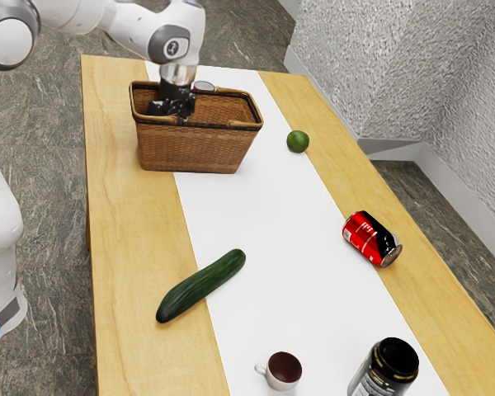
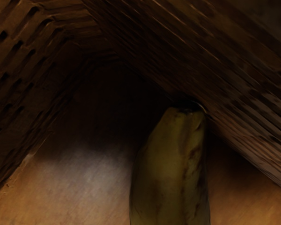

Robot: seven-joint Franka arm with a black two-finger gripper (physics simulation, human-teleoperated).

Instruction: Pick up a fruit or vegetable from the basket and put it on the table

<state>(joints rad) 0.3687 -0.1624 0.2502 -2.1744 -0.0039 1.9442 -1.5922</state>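
Note:
My gripper (image 1: 175, 107) reaches down into the wicker basket (image 1: 188, 148), near the end at the exterior view's left; its lower part is hidden by the basket's wall. In the wrist view a yellow-green banana (image 2: 171, 173) with dark streaks lies under my hand, its dark tip close to the basket's woven wall (image 2: 243, 98). Whether the banana is held cannot be seen. On the table (image 1: 124, 239), outside the basket, are a cucumber (image 1: 201, 286) and a green lime (image 1: 298, 141).
A red and black can (image 1: 371, 239) lies on its side toward the exterior view's right. Nearer that camera stand a cup (image 1: 283, 371) with dark contents and a black jar (image 1: 384, 370). Part of a round object (image 1: 204, 86) shows behind the basket's rim.

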